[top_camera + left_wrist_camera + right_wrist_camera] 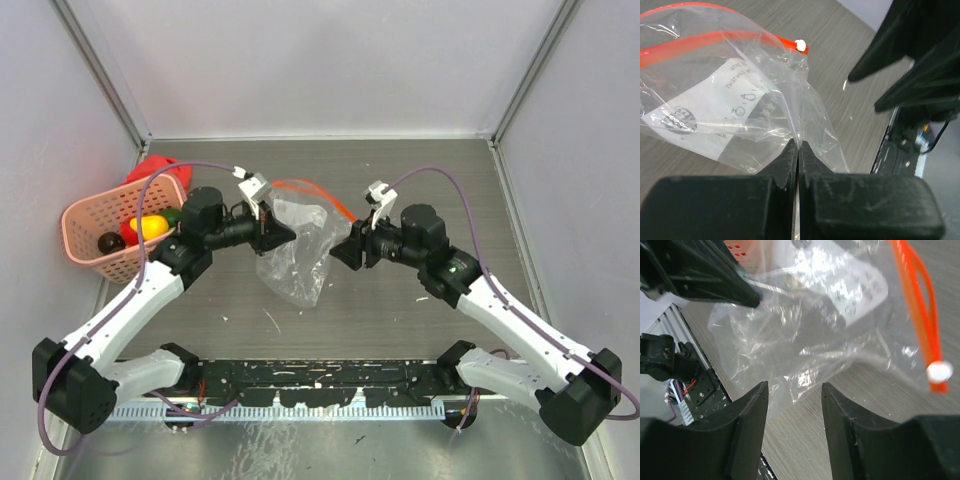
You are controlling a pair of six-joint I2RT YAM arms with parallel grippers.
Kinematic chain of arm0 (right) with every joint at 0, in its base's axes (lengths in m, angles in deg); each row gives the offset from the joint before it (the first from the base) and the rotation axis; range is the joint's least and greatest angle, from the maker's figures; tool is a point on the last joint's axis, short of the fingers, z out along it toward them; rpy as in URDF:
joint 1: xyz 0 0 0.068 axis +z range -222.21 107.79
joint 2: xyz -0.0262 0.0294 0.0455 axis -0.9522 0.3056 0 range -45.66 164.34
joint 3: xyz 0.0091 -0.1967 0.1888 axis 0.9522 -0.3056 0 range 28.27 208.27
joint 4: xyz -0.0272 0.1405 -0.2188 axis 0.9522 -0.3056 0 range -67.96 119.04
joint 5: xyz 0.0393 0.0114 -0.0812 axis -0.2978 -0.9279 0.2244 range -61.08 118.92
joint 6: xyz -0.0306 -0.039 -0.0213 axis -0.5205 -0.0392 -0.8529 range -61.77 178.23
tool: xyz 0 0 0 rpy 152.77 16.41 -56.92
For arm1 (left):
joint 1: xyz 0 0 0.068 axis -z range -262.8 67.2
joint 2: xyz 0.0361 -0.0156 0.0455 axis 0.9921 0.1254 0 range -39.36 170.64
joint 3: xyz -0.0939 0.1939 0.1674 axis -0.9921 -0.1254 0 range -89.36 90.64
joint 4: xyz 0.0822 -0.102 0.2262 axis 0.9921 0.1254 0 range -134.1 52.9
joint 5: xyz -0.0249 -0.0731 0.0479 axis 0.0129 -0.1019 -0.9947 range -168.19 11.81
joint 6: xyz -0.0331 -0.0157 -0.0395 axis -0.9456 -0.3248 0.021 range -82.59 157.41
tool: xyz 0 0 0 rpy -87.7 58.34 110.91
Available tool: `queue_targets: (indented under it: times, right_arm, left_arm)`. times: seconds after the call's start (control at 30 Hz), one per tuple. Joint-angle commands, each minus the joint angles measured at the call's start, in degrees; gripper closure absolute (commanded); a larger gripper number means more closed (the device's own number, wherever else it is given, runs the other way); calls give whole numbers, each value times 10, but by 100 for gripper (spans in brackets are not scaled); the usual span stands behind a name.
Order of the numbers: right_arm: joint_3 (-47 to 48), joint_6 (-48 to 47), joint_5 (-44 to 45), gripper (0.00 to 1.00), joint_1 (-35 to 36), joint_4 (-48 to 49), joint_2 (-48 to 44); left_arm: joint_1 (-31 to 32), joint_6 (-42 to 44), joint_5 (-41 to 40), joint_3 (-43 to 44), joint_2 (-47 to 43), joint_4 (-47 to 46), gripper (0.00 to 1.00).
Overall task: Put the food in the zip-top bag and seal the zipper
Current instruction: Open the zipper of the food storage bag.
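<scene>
The clear crinkly zip-top bag (298, 250) hangs in the air over the table's middle, its red-orange zipper (312, 192) along the far edge. My left gripper (280, 235) is shut on a fold of the bag's film (799, 131); the zipper's white tip (800, 44) shows in the left wrist view. My right gripper (338, 252) is open just right of the bag, with the bag's edge (790, 360) in front of its fingers and the zipper (920, 305) at the right. The food (148, 226), yellow, red, green and dark pieces, lies in the pink basket (90, 240) at the left.
The pink lattice basket sits against the left wall. A red piece (155, 168) lies behind it. A black rail (320, 385) runs along the near edge between the arm bases. Walls enclose the table on three sides.
</scene>
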Motion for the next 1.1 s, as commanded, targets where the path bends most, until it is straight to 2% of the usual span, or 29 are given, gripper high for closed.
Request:
queue_targets:
  times: [0.0,0.17,0.3,0.5,0.77,1.07]
  right_arm:
    - [95,-73,-14,46,-2,-118,-4]
    - [126,-110,-70,37,-42,-143,4]
    - [138,-110,-173,35,-122,-141,21]
    - [159,-108,-259,34,-202,-124,47]
    - [178,-95,-321,32,-208,-102,102]
    - [130,-74,-350,32,-205,-50,129]
  left_arm:
    - [14,203,53,43,-27,97,100]
    - [22,321,90,22,-64,108,100]
    - [37,416,103,-10,-106,107,100]
    - [44,507,108,-66,-161,71,100]
    - [55,526,109,-64,-161,73,100]
    - [64,526,122,-58,-160,72,100]
